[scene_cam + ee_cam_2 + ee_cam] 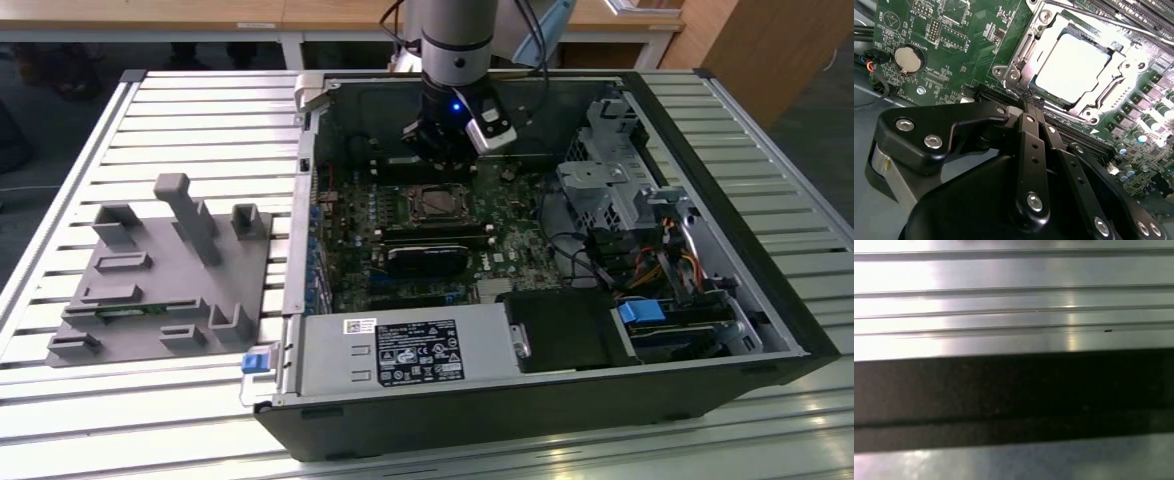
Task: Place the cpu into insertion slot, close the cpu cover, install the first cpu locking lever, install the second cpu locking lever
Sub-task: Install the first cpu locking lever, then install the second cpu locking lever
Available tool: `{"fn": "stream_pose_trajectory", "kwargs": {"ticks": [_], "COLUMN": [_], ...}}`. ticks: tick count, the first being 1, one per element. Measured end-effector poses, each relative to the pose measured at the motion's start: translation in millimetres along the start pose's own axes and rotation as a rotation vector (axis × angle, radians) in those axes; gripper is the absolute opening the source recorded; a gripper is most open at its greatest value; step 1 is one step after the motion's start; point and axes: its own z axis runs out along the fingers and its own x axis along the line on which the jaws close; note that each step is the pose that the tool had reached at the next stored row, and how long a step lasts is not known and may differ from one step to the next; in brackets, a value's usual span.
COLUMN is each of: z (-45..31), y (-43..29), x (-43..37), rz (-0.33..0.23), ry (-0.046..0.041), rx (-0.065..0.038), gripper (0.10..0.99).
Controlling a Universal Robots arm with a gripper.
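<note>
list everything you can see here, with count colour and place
pc case: 1, black, lying open on the slatted table
motherboard: 1, green, inside the case
cpu: 1, silvery, seated in the slot
cpu cover: 1, silvery frame, down around the cpu
coin cell: 1, silver, on the motherboard
power supply: 1, grey, case's near edge
grey fixture: 1, on the table, exterior view's left
arm: 1, grey, above the case
gripper: 1, black, fingers together at the cover's edge
</note>
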Motion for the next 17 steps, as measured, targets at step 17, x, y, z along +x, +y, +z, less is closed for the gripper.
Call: {"fn": "stream_pose_trajectory", "kwargs": {"ticks": [17], "z": [-0.3], "y": [-6.8], "x": [-0.5], "rz": [0.000], "ry": [0.0000], "rx": [0.000], "gripper": [0.106]}}
